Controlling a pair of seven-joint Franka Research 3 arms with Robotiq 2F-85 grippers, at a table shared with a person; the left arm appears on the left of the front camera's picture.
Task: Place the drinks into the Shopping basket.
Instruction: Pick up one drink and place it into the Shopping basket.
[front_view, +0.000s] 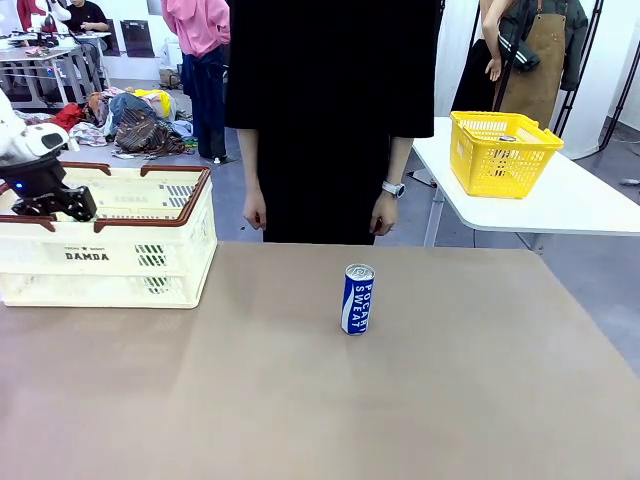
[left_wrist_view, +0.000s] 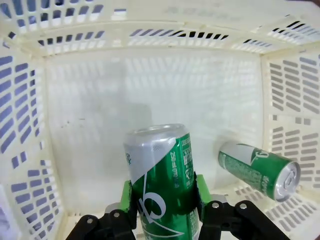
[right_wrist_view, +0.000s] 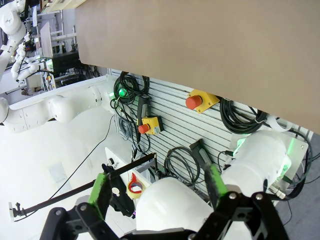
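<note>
My left gripper (left_wrist_view: 162, 194) is shut on an upright green can (left_wrist_view: 161, 170) and holds it inside the cream Shopping basket (left_wrist_view: 150, 90), above its floor. A second green can (left_wrist_view: 259, 170) lies on its side on the basket floor to the right. From the front, the left gripper (front_view: 58, 204) hangs over the basket (front_view: 110, 255) at the table's left. A blue-and-white Pocari Sweat can (front_view: 358, 299) stands upright near the middle of the table. My right gripper (right_wrist_view: 157, 192) is open with nothing between its green pads.
A person (front_view: 325, 120) stands at the far edge of the table, hands hanging down. A yellow basket (front_view: 502, 150) sits on a white side table at the back right. The right wrist view looks at the robot's base, cables and the table edge (right_wrist_view: 200, 45).
</note>
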